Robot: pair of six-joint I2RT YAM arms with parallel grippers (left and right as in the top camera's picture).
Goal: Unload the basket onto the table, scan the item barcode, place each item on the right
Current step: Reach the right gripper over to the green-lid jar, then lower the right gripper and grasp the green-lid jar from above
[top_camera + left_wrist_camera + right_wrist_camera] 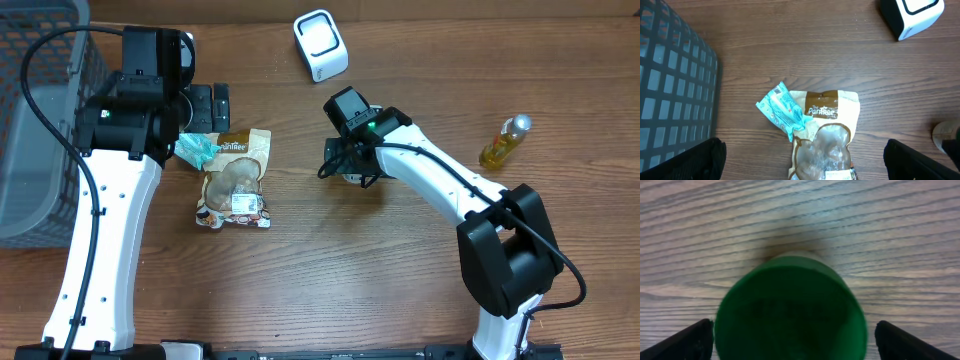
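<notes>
A brown and clear snack pouch (237, 175) (826, 134) lies flat on the wooden table, a white label near its lower end. A teal packet (197, 150) (782, 110) rests against its top left corner. My left gripper (212, 108) (802, 165) hovers open above the pouch with nothing between its fingers. The white barcode scanner (320, 45) (912, 15) stands at the back. My right gripper (350, 168) (795, 347) is open and straddles a round green-topped item (790, 312), with a small gap on each side. From overhead that item is mostly hidden under the gripper.
A grey mesh basket (30, 130) (670, 85) fills the left side. A yellow bottle (505, 140) stands at the right. Bare wood runs along the front of the table.
</notes>
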